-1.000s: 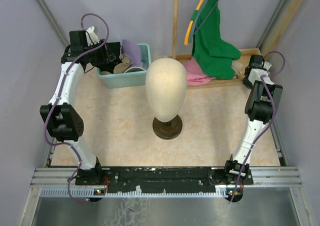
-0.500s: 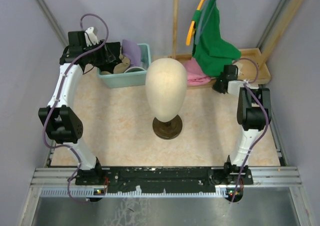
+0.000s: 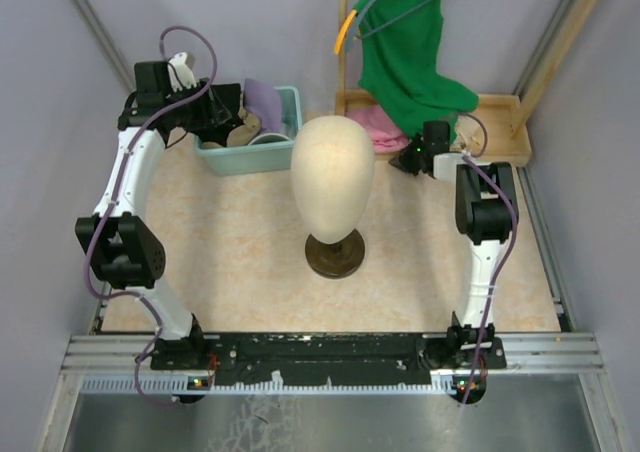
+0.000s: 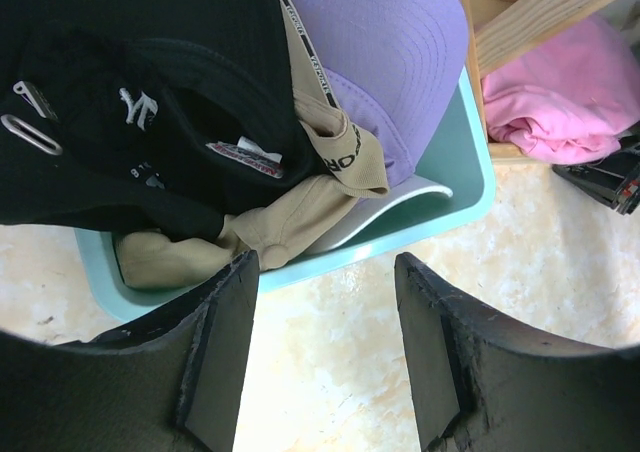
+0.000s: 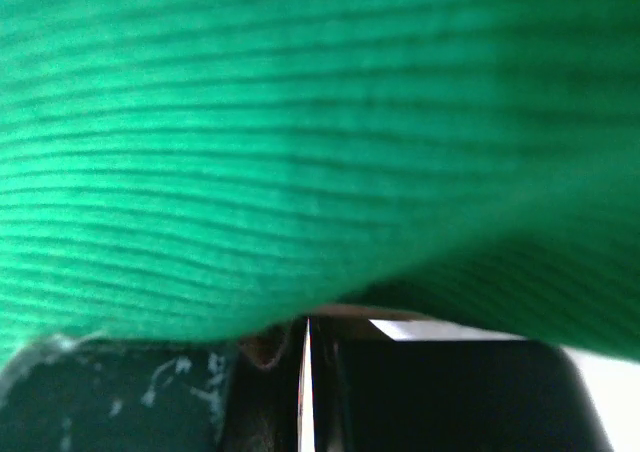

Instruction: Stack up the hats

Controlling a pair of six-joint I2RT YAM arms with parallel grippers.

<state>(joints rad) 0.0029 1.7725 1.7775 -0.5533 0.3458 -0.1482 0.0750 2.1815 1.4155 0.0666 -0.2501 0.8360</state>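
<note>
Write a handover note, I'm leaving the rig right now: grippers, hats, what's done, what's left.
Left gripper: open, empty, above the near edge of the teal bin.
Right gripper: shut, up against the green top; whether it pinches fabric cannot be told.
Hats: black cap, tan cap, purple cap and white cap all jumbled in the bin.
Done: nothing stacked; the mannequin head is bare.
Left: lift out and stack all four.

Black cap (image 4: 130,92), tan cap (image 4: 270,222), purple cap (image 4: 390,62): matt woven cloth. Bin (image 4: 455,197): smooth teal plastic. Pink cloth (image 4: 560,102): soft, fleecy. Green top (image 5: 300,122): ribbed knit. Frame (image 4: 540,12): bare wood. Head form (image 3: 332,177): smooth, matt, wood-like. Tabletop (image 4: 340,372): smooth, mottled beige. Left gripper (image 4: 325,262): matt black plastic, rough edges.
</note>
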